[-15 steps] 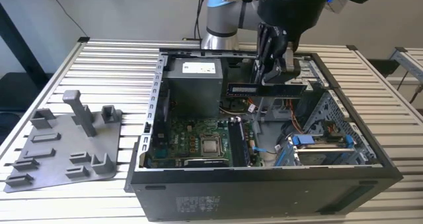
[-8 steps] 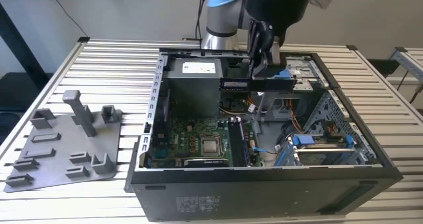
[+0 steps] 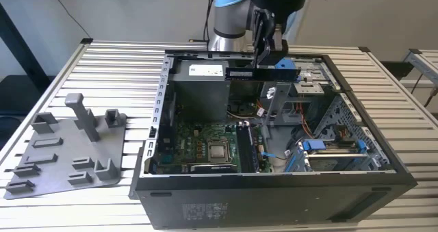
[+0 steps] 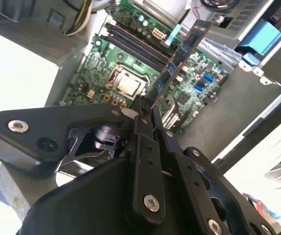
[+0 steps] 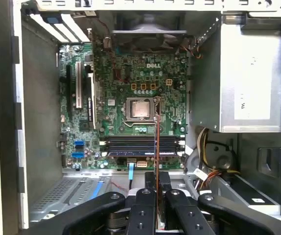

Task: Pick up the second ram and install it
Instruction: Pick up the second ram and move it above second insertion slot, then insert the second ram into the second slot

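My gripper (image 3: 264,62) hangs over the open computer case (image 3: 274,191), shut on the second ram (image 3: 263,74), a long dark circuit-board stick held level above the case's far side. In the second wrist view the second ram (image 4: 179,56) sticks out from between the fingers (image 4: 145,142) toward the green motherboard (image 4: 101,68). In the first wrist view the second ram (image 5: 156,142) shows edge-on, crossing over the row of dark memory slots (image 5: 130,146) beside the processor socket (image 5: 141,108). It is well above the slots and does not touch them.
A grey plastic tray (image 3: 68,150) with upright pegs lies on the slatted table at the exterior view's left. Inside the case are a grey power supply (image 5: 253,78), loose cables (image 5: 206,152), a rear fan and a drive cage with blue clips (image 3: 321,146).
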